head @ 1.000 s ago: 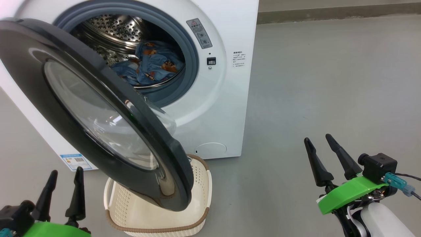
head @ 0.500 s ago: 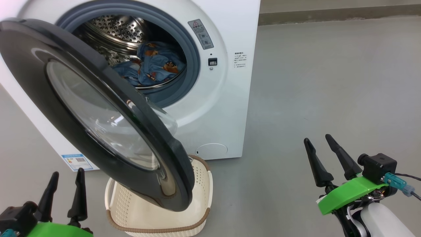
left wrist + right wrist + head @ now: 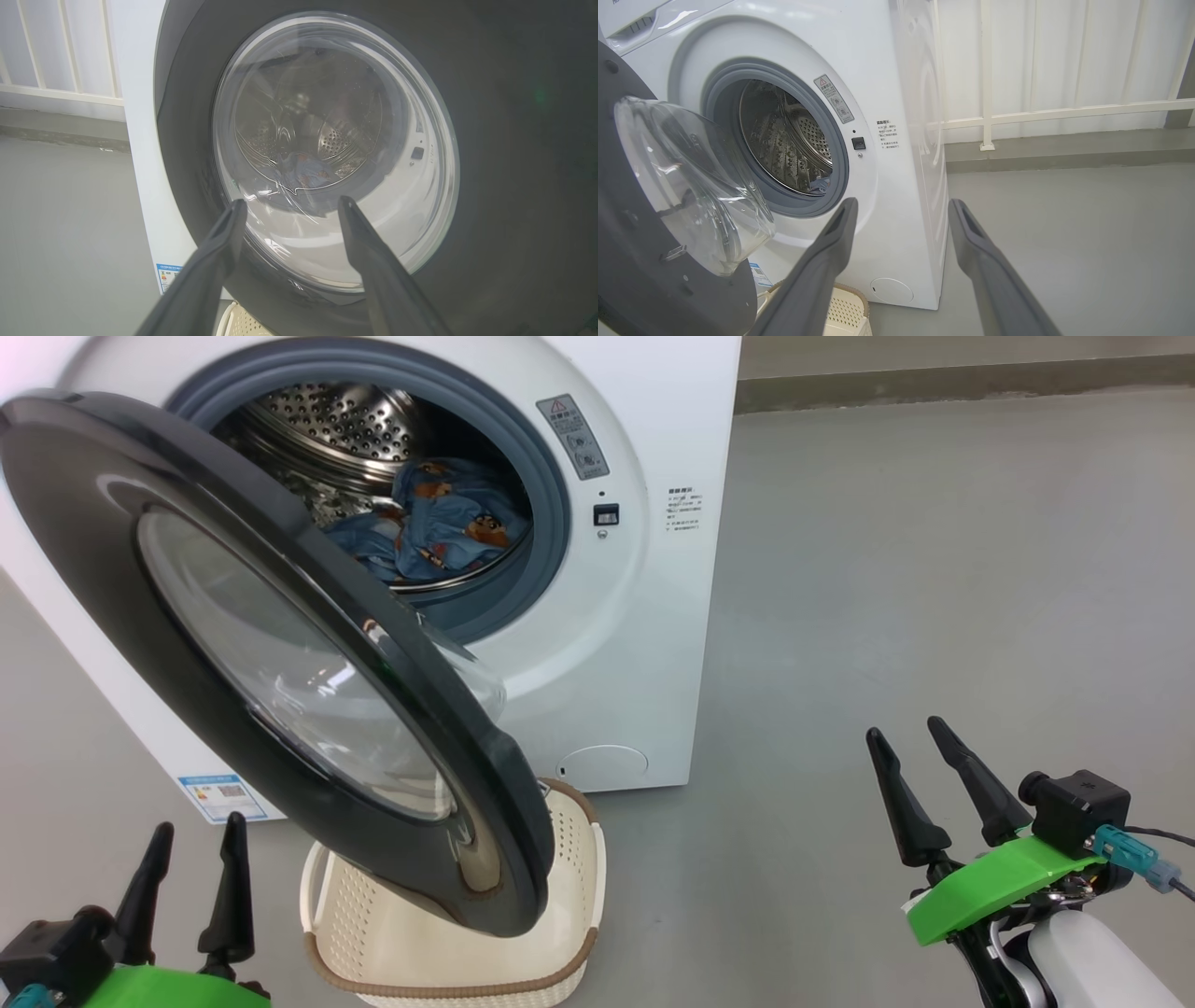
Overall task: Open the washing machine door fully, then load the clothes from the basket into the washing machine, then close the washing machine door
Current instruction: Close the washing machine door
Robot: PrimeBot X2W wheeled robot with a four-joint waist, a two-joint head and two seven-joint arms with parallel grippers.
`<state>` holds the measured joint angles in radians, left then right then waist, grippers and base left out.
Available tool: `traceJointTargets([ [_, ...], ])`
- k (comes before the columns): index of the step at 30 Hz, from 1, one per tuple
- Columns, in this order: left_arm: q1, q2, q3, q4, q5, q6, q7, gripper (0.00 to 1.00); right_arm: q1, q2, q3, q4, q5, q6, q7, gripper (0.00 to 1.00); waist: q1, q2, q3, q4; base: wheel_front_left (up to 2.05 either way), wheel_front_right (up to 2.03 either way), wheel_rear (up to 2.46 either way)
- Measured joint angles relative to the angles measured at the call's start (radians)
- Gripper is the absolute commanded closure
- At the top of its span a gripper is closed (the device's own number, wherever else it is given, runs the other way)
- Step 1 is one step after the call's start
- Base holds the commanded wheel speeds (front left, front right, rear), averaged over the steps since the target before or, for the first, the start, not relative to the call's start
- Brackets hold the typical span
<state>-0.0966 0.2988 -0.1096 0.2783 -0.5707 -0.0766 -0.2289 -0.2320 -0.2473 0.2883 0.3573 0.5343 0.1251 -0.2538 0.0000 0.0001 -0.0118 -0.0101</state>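
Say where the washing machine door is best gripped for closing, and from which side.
On the washing machine door, likely the free rim edge above the basket, farthest from the hinge side. Come from the outer face, which the open left gripper faces.

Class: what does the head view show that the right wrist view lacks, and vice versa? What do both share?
Head view: the open left gripper and the glossy black outer face of the round washing machine door. Right wrist view: a white railing and that door's grey inner face. Both: the big white washing machine, blue printed clothes in its steel drum, the cream perforated basket, the open right gripper.
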Motion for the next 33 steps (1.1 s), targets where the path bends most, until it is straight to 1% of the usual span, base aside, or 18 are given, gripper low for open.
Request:
traceJointTargets([
  [7, 0.0, 0.0, -0.006, -0.003, -0.002, 0.007, 0.0, 0.0, 0.0, -0.001, 0.0, 0.0, 0.0, 0.0, 0.0, 0.0, 0.0, 0.0, 0.003, 0.006, 0.0, 0.0, 0.0],
  [8, 0.0, 0.0, -0.007, -0.005, -0.002, 0.007, 0.0, 0.0, 0.0, -0.001, 0.0, 0.0, 0.0, 0.0, 0.0, 0.11, 0.0, 0.0, 0.003, 0.008, 0.0, 0.0, 0.0],
  [9, 0.0, 0.0, -0.008, -0.006, -0.002, 0.007, 0.0, 0.0, 0.0, -0.001, -0.001, -0.001, 0.0, 0.0, 0.0, 0.24, 0.0, 0.0, 0.004, 0.01, 0.0, 0.0, 0.0],
  [10, 0.0, 0.0, -0.009, -0.007, -0.002, 0.007, 0.0, 0.0, 0.0, -0.001, -0.003, -0.001, 0.0, 0.0, 0.0, 0.59, 0.0, 0.0, 0.004, 0.012, 0.0, 0.0, 0.0],
  [11, 0.0, 0.0, -0.01, -0.008, -0.002, 0.008, 0.0, 0.0, 0.0, -0.001, -0.005, -0.002, 0.0, 0.0, 0.0, 1.0, 0.0, 0.0, 0.005, 0.014, 0.0, 0.0, 0.0],
  [16, 0.0, 0.0, -0.016, -0.012, -0.002, 0.009, 0.001, 0.0, 0.0, 0.002, -0.006, -0.012, 0.0, 0.0, 0.0, 1.0, 0.0, 0.0, 0.006, 0.028, 0.0, 0.0, 0.0],
  [22, 0.0, -0.001, -0.021, -0.014, -0.005, 0.015, 0.002, 0.0, -0.006, 0.025, 0.008, -0.043, 0.0, 0.0, 0.0, 1.0, 0.0, 0.0, 0.004, 0.078, 0.0, 0.0, 0.0],
  [26, 0.002, -0.002, -0.029, -0.014, -0.008, 0.016, 0.009, 0.0, -0.041, 0.03, 0.037, -0.061, 0.004, 0.0, 0.0, 1.0, 0.0, 0.0, 0.0, 0.116, 0.0, 0.0, 0.0],
  [33, 0.004, -0.005, -0.044, -0.014, -0.011, 0.016, 0.01, 0.0, -0.1, 0.054, 0.059, -0.164, 0.031, 0.0, 0.0, 1.0, 0.0, 0.0, -0.009, 0.19, 0.0, 0.0, 0.0],
])
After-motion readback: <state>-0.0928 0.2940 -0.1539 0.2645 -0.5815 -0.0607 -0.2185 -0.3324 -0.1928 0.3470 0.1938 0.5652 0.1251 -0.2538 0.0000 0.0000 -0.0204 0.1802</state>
